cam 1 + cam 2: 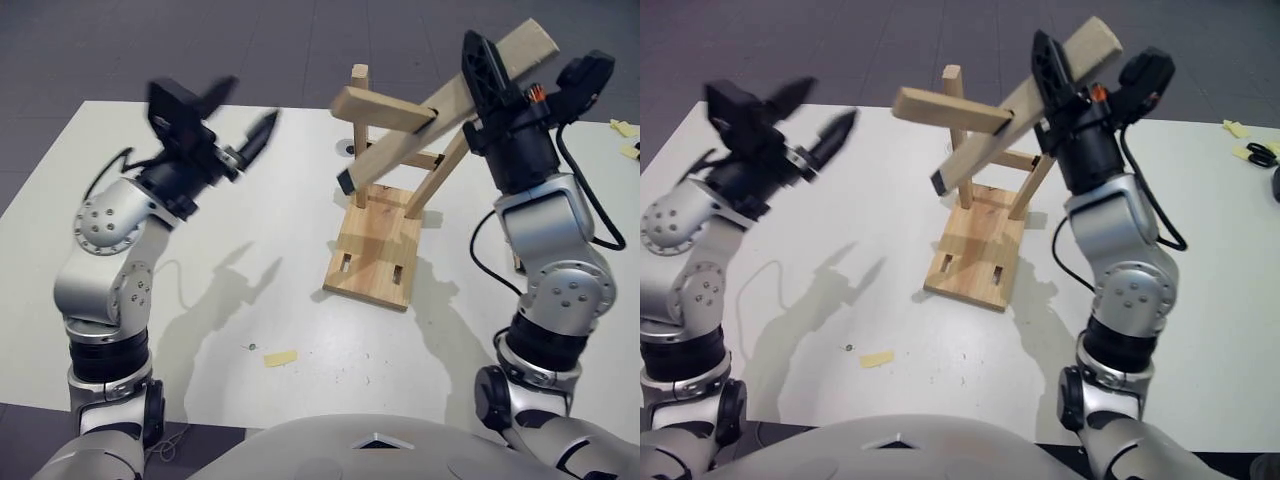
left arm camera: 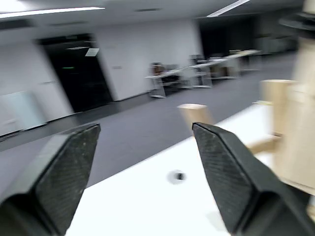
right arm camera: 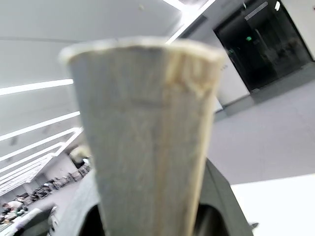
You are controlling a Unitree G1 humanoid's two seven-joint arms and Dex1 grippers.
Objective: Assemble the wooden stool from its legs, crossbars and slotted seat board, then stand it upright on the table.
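The right end effector (image 1: 498, 80) pinches a long pale wooden leg (image 1: 400, 150), held tilted above the flat slotted wooden seat board (image 1: 375, 262) near the white desk's (image 1: 150, 330) middle. The left end effector (image 1: 240, 112) hangs spread above the desk's left side.

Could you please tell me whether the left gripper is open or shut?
Open: the left gripper has its two fingers spread wide apart, with nothing held between them.
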